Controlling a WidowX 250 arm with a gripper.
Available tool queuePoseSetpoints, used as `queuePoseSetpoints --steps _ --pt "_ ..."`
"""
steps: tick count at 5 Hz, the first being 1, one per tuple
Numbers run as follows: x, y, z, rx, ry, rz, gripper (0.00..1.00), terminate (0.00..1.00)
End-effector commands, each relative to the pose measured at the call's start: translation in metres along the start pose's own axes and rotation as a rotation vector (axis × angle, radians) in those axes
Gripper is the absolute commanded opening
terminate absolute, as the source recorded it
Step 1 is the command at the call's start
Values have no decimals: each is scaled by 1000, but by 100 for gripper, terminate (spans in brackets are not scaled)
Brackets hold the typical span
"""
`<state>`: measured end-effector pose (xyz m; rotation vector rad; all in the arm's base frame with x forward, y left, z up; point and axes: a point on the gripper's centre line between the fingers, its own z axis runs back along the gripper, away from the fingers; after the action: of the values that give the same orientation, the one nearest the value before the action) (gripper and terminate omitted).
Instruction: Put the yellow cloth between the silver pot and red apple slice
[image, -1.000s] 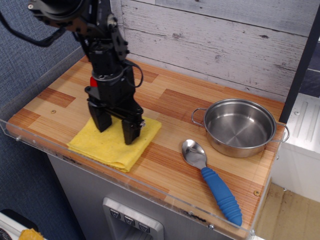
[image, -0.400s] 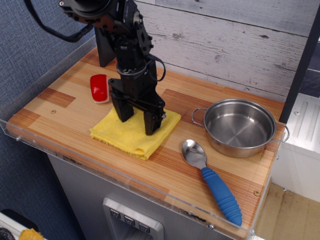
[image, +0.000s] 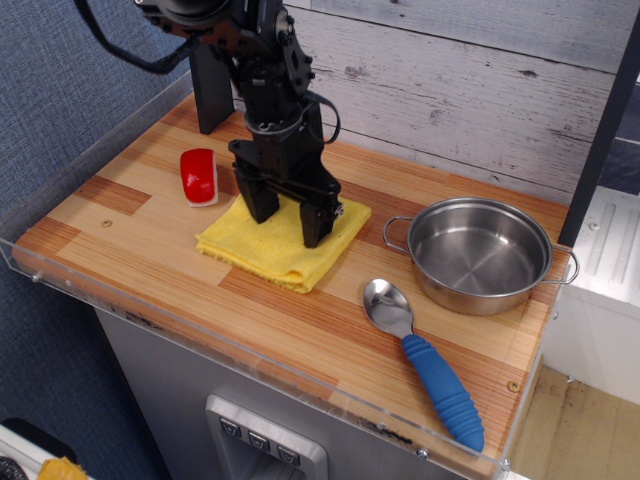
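The yellow cloth (image: 262, 252) lies flat on the wooden counter, with the red apple slice (image: 198, 176) just to its upper left and the silver pot (image: 478, 255) to its right. My gripper (image: 290, 222) points straight down over the cloth's back half. Its two black fingers are apart, with yellow cloth showing between them and the tips resting on the fabric. The cloth's right corner comes close to the pot's left loop handle.
A steel spoon with a blue handle (image: 425, 365) lies in front of the pot. A clear plastic rim (image: 60, 285) runs along the counter's front edge. A grey plank wall (image: 450, 80) stands behind the counter.
My gripper moved right and towards the wall, and the yellow cloth slid along under it. The apple slice, hidden behind the arm a second ago, is now uncovered.
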<state>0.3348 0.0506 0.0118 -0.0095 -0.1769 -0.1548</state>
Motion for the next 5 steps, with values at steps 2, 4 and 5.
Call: queuePoseSetpoints --steps 2,4,5 --pt "40 12 8 10 -69 -43 100 0" --pt "55 13 12 8 -97 -25 100 0" --pt "60 16 25 36 -102 -27 100 0"
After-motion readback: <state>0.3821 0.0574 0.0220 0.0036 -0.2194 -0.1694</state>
